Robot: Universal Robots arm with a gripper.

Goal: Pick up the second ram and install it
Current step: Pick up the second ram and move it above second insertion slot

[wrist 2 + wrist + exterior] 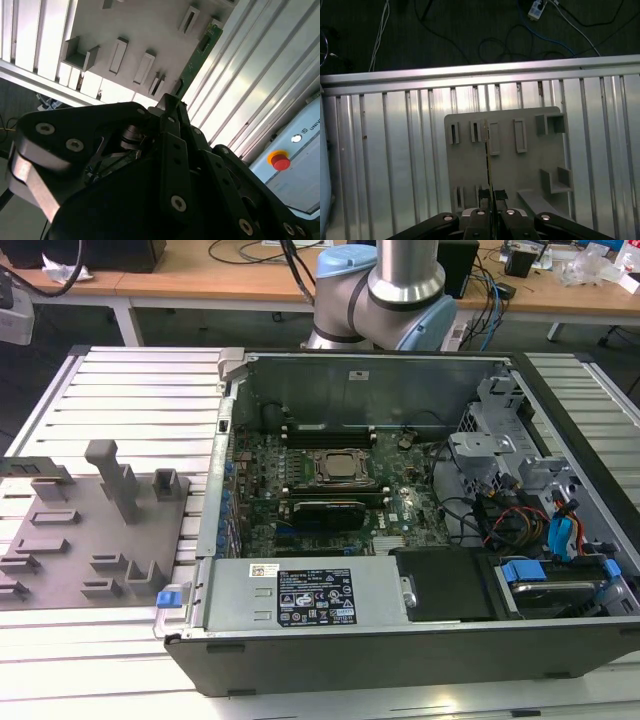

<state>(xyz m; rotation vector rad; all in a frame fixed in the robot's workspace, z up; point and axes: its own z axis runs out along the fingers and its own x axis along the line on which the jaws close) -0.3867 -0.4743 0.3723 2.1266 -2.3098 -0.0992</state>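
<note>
Clamping one end of the long, thin green circuit-board ram stick (197, 55), your black two-fingered gripper (171, 102) had its jaws pressed tight against the board. You saw that stick (488, 160) edge-on in the first wrist view, over the grey moulded plate of slots (520, 170). The plate lay on the ribbed aluminium table (395, 150), at the exterior view's left of the open black computer case (400, 680).

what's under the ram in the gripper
The gray holder with its slots, lying on the ribbed table. The ram is held in the gripper over it; its gripped end is hidden by the jaws.
</note>
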